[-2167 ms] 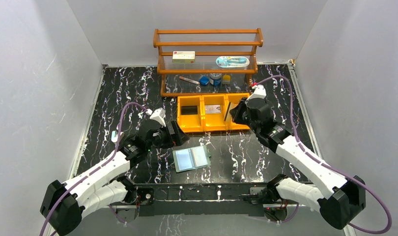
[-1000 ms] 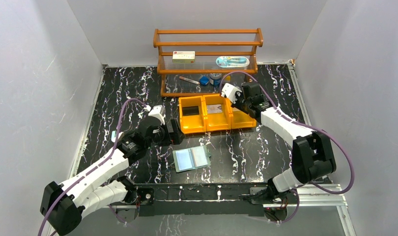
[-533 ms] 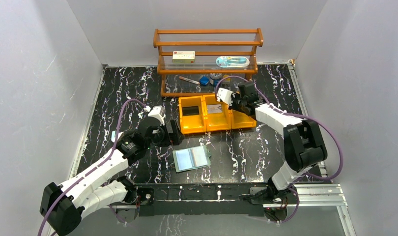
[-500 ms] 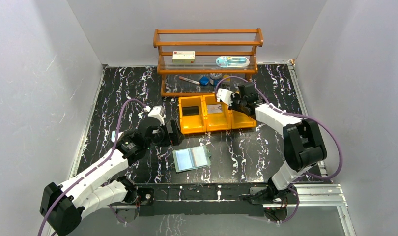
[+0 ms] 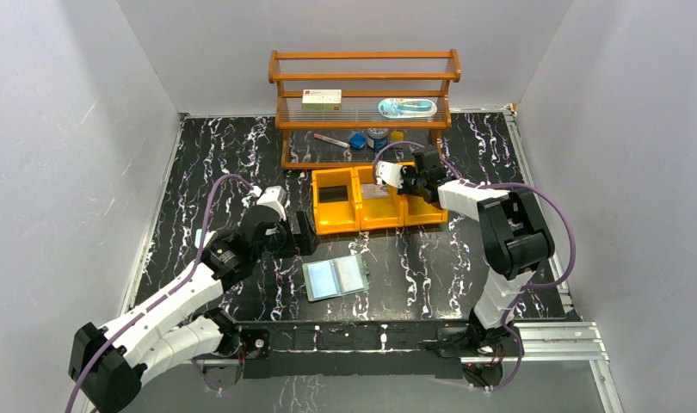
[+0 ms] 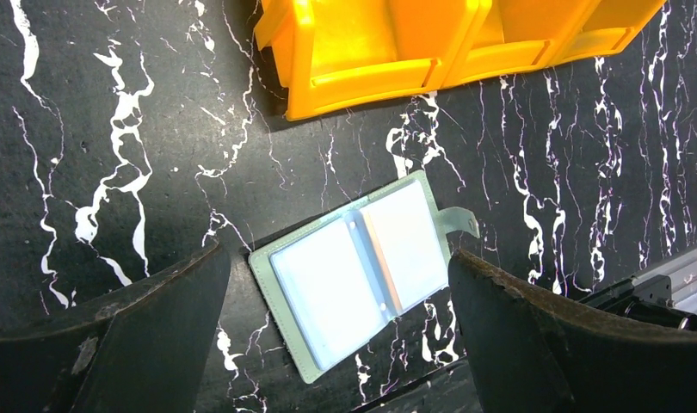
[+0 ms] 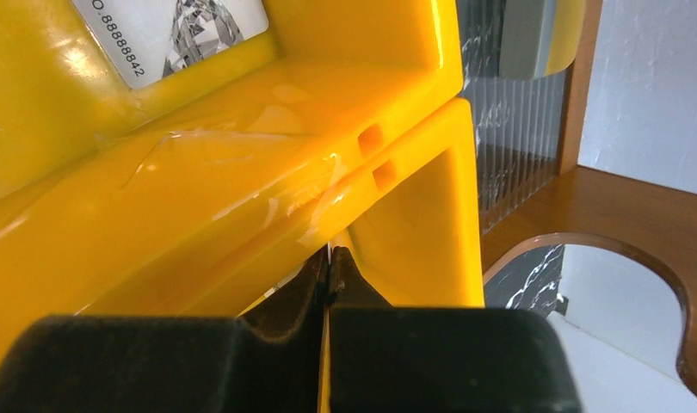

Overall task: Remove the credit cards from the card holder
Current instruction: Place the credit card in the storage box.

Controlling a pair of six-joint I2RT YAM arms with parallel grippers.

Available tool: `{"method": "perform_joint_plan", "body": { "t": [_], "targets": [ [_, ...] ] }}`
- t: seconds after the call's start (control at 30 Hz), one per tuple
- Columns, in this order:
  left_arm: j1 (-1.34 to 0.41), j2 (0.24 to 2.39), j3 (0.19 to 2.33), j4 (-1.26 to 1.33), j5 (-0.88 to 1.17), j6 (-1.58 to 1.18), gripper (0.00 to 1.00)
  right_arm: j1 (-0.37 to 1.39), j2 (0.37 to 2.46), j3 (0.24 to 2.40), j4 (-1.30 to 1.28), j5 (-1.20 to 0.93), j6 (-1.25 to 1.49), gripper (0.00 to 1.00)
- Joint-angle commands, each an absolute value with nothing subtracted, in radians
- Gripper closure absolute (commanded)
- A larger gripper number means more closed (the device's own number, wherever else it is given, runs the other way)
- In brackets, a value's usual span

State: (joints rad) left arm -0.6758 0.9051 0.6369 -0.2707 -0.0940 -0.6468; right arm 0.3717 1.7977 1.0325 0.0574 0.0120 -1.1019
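The card holder [image 5: 335,277] lies open on the table, pale blue-green pockets up; in the left wrist view [image 6: 328,284] a thin orange-tan card edge [image 6: 381,260] shows at its fold. My left gripper [image 5: 299,232] hovers open and empty above it, jaws wide on either side [image 6: 336,255]. My right gripper [image 5: 411,189] is down at the right compartment of the orange bins [image 5: 326,222]. It is shut [image 7: 328,258] on a thin card seen edge-on as a pale sliver. A dark card [image 5: 331,193] lies in the left compartment, a greyish printed card [image 5: 373,191] [image 7: 173,34] in the middle one.
A wooden shelf rack [image 5: 285,89] stands behind the bins, with a white oblong box [image 5: 321,100], a clear blue packet [image 5: 407,107] and small items below. The rack's curved wooden side [image 7: 620,215] is close to my right gripper. A metal rail [image 5: 354,331] runs along the near edge.
My right arm has swung left from the bins' right end and stretched over the right compartment, gripper still shut. My left arm and the card holder have hardly moved.
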Motion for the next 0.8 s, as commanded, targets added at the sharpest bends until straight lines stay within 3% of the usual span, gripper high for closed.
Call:
{"method": "perform_joint_plan", "body": {
  "t": [0.0, 0.1, 0.2, 0.43, 0.53, 0.77],
  "targets": [
    [-0.669, 0.868, 0.673, -0.305, -0.121, -0.641, 0.02, 0.364, 1.791, 1.034, 0.115, -0.045, -1.148, 0.91],
    [-0.669, 0.869, 0.677, -0.316, -0.125, -0.643, 0.02, 0.349, 1.78, 1.052, 0.02, -0.091, -1.142, 0.88],
    [-0.669, 0.874, 0.675, -0.31, -0.122, -0.647, 0.02, 0.344, 1.76, 1.059, -0.046, -0.135, -1.139, 0.7],
    [-0.669, 0.887, 0.68, -0.307, -0.111, -0.653, 0.02, 0.331, 1.72, 1.067, -0.056, -0.157, -1.104, 0.65],
    [-0.669, 0.885, 0.679, -0.305, -0.11, -0.656, 0.02, 0.331, 1.703, 1.065, -0.019, -0.156, -1.052, 0.58],
    [-0.668, 0.89, 0.674, -0.292, -0.092, -0.662, 0.02, 0.33, 1.628, 1.078, 0.04, -0.122, -0.897, 0.54]
  ]
}}
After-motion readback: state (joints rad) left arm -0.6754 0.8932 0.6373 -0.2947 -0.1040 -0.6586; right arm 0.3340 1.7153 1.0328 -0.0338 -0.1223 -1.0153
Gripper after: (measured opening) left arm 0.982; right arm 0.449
